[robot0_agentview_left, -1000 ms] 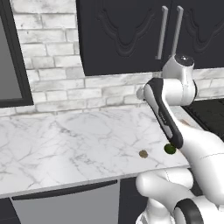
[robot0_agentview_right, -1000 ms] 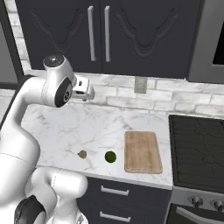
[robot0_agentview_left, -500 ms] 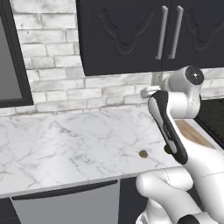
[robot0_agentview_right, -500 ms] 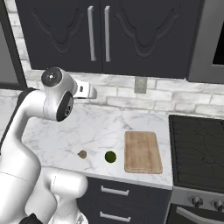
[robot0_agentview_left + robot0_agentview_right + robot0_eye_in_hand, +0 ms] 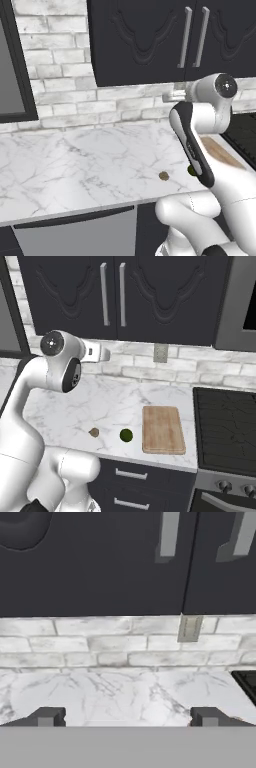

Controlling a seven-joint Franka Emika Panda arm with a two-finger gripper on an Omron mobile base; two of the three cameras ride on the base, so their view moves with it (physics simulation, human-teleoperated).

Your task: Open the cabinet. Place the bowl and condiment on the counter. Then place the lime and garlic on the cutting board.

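The black cabinet (image 5: pixel 150 296) hangs over the counter with both doors shut; its silver bar handles (image 5: pixel 169 534) stand side by side. My gripper (image 5: pixel 128 717) is open with nothing between its fingertips (image 5: pixel 47 716), facing the brick wall below the doors. It hovers high over the counter (image 5: pixel 115 406), its hand (image 5: pixel 100 353) reaching toward the wall. The lime (image 5: pixel 126 435) and the garlic (image 5: pixel 94 432) lie near the counter's front edge, left of the cutting board (image 5: pixel 162 429). The arm partly hides the lime (image 5: pixel 191 170). Bowl and condiment are out of view.
A black stove top (image 5: pixel 225 426) adjoins the counter on the right. A wall outlet (image 5: pixel 190 628) sits in the brick backsplash below the cabinet. A dark-framed window (image 5: pixel 12 65) is at the far left. A microwave (image 5: pixel 242 301) hangs at upper right.
The arm's wrist has sunk a little below the door handles and shifted sideways. The cabinet doors, lime and garlic have stayed put.
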